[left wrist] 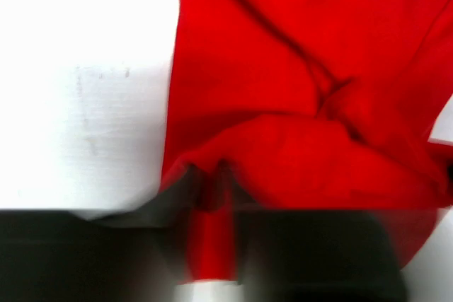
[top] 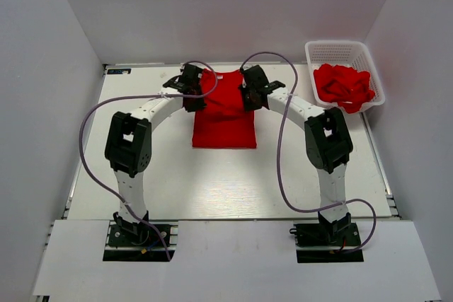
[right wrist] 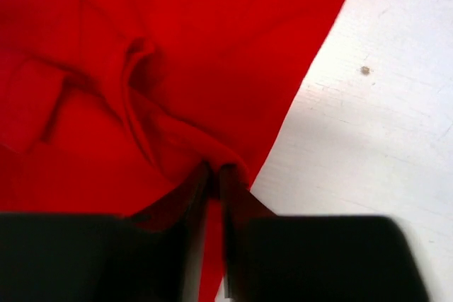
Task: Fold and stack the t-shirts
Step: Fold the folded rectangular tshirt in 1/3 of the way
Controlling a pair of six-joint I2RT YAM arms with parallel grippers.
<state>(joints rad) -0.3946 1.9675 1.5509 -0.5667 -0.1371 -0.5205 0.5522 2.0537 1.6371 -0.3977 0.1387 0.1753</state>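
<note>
One red t-shirt (top: 224,122) lies partly folded into a tall rectangle at the middle back of the white table (top: 233,182). My left gripper (top: 199,98) is at its upper left edge and my right gripper (top: 250,97) at its upper right edge. In the left wrist view the t-shirt (left wrist: 297,68) puckers into the left gripper (left wrist: 207,175), whose jaws stand close together with red cloth between them. Seen from the right wrist, the t-shirt (right wrist: 177,33) is likewise pinched at its edge by the right gripper (right wrist: 216,175). More crumpled red t-shirts (top: 345,86) fill the basket.
A white plastic mesh basket (top: 338,47) stands at the back right corner of the table. White walls enclose the table on three sides. Purple cables (top: 282,153) loop from both arms over the table.
</note>
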